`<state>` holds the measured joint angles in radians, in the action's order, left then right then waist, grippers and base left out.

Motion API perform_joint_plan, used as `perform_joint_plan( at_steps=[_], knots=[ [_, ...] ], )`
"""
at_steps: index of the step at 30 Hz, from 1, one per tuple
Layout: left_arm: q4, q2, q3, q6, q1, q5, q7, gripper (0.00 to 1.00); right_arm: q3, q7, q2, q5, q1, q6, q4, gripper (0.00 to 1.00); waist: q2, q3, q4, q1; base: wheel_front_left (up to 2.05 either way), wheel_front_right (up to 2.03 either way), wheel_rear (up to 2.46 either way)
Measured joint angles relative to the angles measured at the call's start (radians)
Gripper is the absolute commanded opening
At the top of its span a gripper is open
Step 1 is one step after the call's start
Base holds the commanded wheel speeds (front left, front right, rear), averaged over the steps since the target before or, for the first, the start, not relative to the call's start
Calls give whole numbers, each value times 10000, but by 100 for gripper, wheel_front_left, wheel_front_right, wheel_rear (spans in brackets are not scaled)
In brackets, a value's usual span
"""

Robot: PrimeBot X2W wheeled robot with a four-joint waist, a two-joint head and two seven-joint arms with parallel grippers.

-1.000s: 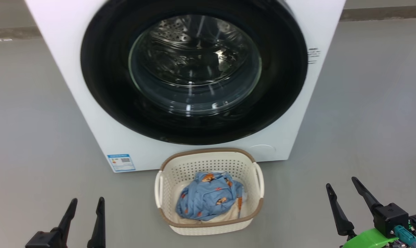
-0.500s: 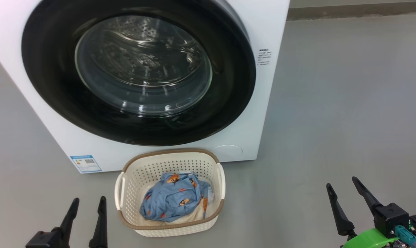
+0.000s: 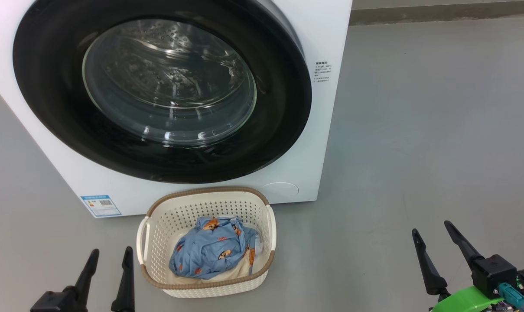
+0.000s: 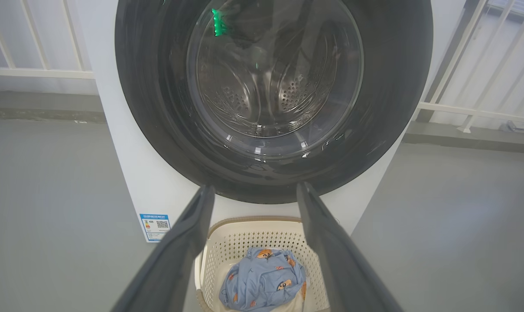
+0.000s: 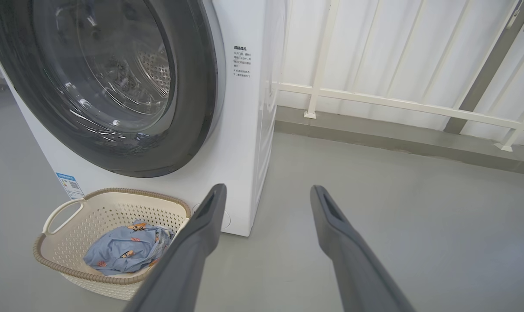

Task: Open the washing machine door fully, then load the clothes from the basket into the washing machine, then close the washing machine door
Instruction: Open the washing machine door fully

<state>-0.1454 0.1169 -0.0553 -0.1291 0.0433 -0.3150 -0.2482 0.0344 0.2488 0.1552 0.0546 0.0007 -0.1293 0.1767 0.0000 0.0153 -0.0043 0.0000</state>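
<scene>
The white washing machine (image 3: 327, 39) stands on the floor with its black-rimmed glass door (image 3: 162, 91) closed flat against its front. Before it sits the cream perforated basket (image 3: 157, 216) with a brown rim, holding the clothes (image 3: 209, 253): light blue bear-print fabric over a cream cloth. My left gripper (image 3: 110, 255) hovers open at the lower left, just left of the basket. At the lower right, my right gripper (image 3: 433, 232) is open over bare floor, well clear of the machine. The left wrist view looks between its fingers (image 4: 188, 234) at the door (image 4: 400, 86) and basket (image 4: 244, 242).
Grey floor (image 3: 418, 130) spreads wide to the right of the machine. A white railing (image 5: 396, 104) and a low grey kerb (image 5: 374, 138) run behind it. A small blue label (image 3: 100, 205) sits at the machine's lower left corner.
The head camera has swung right, so machine and basket sit further left in the picture. Both grippers keep their places and stay open.
</scene>
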Motion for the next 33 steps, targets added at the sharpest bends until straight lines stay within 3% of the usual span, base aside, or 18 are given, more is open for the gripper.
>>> perform_joint_plan(
  at_steps=[7, 8, 9, 23, 30, 33],
  knots=[
    [0, 0, 13, 0, 0, -2, 0, 100, 40, 0, -4, 0, 0, 0, -136, 100, 0, 8, 29, 0, 0, 0, 0],
    [0, 0, 15, 0, 0, -2, 0, 100, 44, 0, -4, 0, -1, 0, -151, 41, 0, 4, 34, 0, 0, 0, 0],
    [0, -2, 15, 0, 0, -2, 0, 100, 50, 0, -4, 0, -1, 0, -155, 0, 0, 0, 37, 0, 0, 0, 0],
    [-4, -10, 17, 0, 0, -27, 0, 100, 73, 8, -98, 46, -2, 0, -299, 0, 0, -3, 61, 0, 0, 0, 0],
    [-15, -2, 8, 0, 3, -77, 0, 100, 842, 8, -642, 1812, -10, 0, -474, 0, 0, 27, 53, 0, 0, 0, 0],
    [-15, -2, -4, 0, 10, -111, 0, 100, 1423, 8, -894, 3434, -29, 0, -460, 0, 0, 78, 33, 0, 0, 0, 0]
  ],
)
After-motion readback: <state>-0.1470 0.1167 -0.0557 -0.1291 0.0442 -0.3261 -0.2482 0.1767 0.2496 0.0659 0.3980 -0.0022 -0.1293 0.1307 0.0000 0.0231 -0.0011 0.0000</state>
